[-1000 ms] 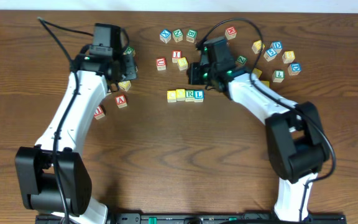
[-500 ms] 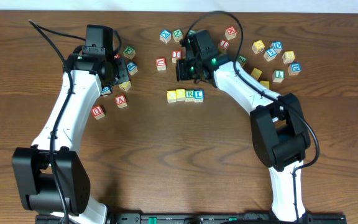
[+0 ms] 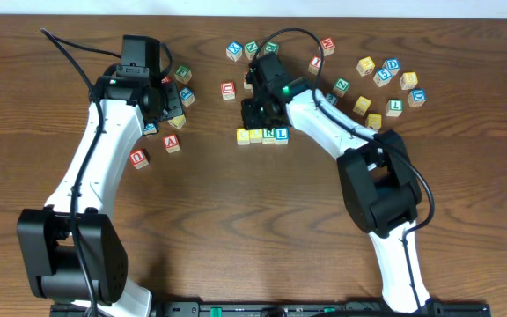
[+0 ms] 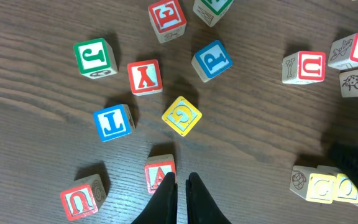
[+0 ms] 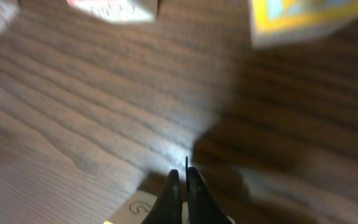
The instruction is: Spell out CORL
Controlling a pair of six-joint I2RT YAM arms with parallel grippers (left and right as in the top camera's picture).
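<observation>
Dark brown wood grain runs across the whole surface (image 3: 262,220), which carries only small wooden letter cubes and two black-and-white arms. A pale strip borders its far edge.

Near the middle, a little toward the far edge, lies the row of four cubes (image 3: 262,135), each touching the next. From its left end come the first yellow-topped cube (image 3: 243,136), the second yellow-topped cube (image 3: 256,135), the white cube with a green R (image 3: 269,134) and the cube with a blue L (image 3: 282,133). In the left wrist view the yellow pair reads C and O.

Nine loose cubes sit toward the left edge, among them a red A cube (image 4: 160,174), a yellow G cube (image 4: 181,116) and a red U cube (image 4: 82,198). More lie scattered behind the row and toward the far right corner. The arms hide some of these, so a full count cannot be given.

The left fingers (image 4: 166,199) are pressed together with nothing between them, their tips well above the table. The right fingers (image 5: 173,193) are likewise closed on nothing. They hang over bare wood just behind the row's left end, and the right wrist view is blurred.
</observation>
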